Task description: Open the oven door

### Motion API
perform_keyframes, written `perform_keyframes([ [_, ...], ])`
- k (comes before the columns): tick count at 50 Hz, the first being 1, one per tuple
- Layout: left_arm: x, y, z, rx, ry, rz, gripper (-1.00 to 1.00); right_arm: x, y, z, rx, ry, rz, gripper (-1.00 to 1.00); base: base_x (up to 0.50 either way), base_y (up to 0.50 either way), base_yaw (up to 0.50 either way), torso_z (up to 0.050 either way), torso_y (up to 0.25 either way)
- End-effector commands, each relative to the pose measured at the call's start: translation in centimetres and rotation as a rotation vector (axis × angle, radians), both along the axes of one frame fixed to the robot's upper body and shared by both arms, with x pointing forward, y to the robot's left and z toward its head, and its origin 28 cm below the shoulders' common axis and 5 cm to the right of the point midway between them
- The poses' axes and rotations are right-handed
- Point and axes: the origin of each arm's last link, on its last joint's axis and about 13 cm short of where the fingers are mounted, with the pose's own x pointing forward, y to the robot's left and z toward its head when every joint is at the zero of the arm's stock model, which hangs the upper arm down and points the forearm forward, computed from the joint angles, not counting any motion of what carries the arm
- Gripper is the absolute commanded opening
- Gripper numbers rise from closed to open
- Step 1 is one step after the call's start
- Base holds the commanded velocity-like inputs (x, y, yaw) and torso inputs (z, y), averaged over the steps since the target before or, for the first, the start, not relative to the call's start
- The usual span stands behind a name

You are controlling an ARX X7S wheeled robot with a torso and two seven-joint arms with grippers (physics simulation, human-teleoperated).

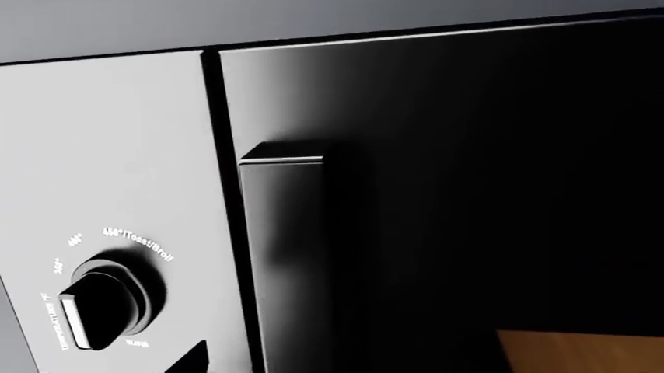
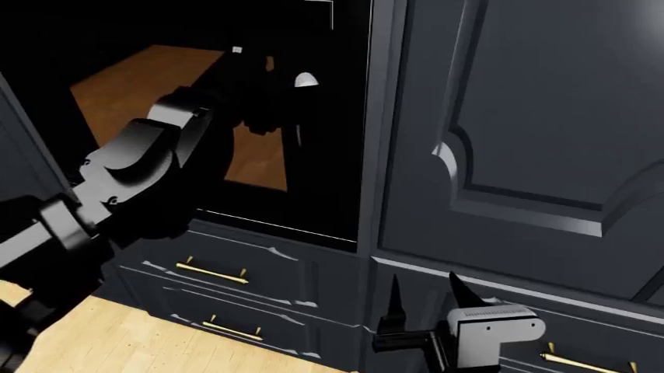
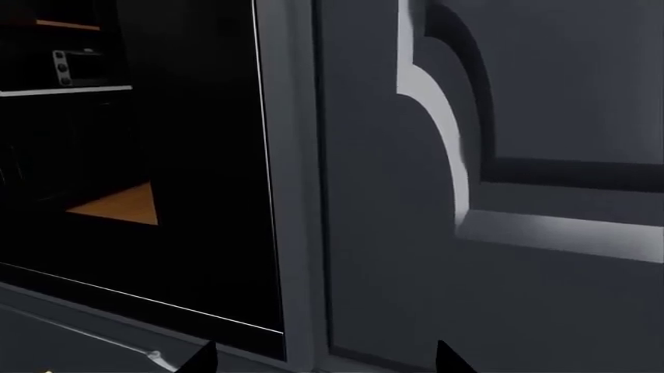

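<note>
Reaching left arm against oven door.

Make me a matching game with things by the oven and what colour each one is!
Things:
1. oven door
2. drawer handle
3. cabinet door
4. floor

Colours:
A. navy blue
B. light wood
C. shiny black
D. brass gold

Pairs: 1-C, 2-D, 3-A, 4-B
</note>
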Motion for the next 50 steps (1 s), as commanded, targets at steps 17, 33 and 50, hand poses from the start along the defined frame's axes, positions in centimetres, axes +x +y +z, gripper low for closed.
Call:
perform_keyframes([
  [17,1.5,0.4,-0.3,-0.026,0.026,0.058,1.0,0.0,-0.1,0.0,0.003,-0.001,0.0,1.0,0.0,0.0,0.0,0.0,0.0],
  [33,1.7,0.7,0.2,-0.03,0.016,0.077,1.0,0.0,-0.1,0.0,0.002,-0.001,0.001,1.0,0.0,0.0,0.0,0.0,0.0],
  [50,2.2,0.7,0.6,-0.037,0.007,0.088,1.0,-0.1,-0.1,-0.1,0.002,-0.001,0.005,1.0,0.0,0.0,0.0,0.0,0.0],
])
